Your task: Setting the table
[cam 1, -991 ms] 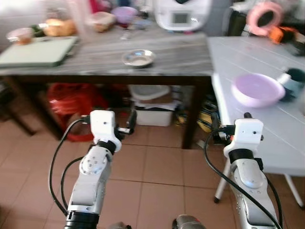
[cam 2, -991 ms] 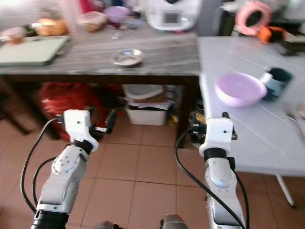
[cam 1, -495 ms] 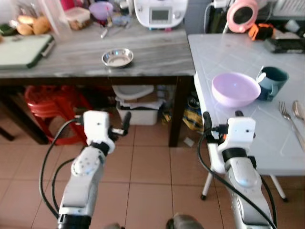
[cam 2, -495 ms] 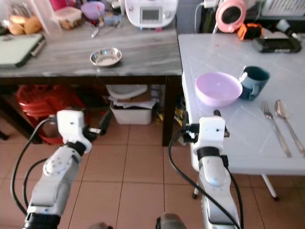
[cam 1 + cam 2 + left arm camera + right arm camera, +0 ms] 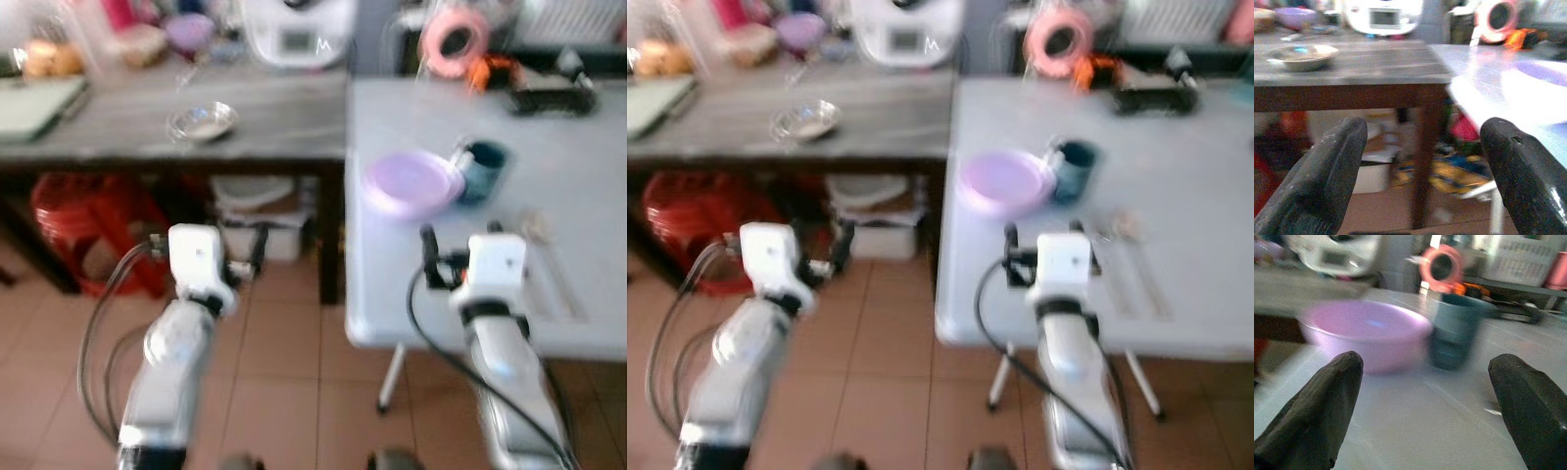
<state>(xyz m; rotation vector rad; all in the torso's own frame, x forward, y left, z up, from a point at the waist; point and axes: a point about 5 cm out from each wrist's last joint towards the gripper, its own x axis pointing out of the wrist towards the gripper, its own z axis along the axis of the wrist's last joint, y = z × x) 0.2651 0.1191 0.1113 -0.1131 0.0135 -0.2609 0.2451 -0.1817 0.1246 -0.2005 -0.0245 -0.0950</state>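
Observation:
A white table stands at the right. On it lie a purple bowl, a teal mug just right of the bowl, and blurred cutlery nearer the front edge. My right gripper is open and empty. It hovers over the table's front part, level with the bowl and mug and short of them. My left gripper is open and empty too. It is held over the floor, facing the dark leg of the grey table.
The grey-topped table at the left carries a small metal bowl, a white appliance and food containers. Red stools and a white bin sit under it. A pink ring stands at the white table's far end.
The whole picture has swung toward the white table, which now sits closer to the centre, and it is blurred. Both arms keep the same raised pose with open fingers.

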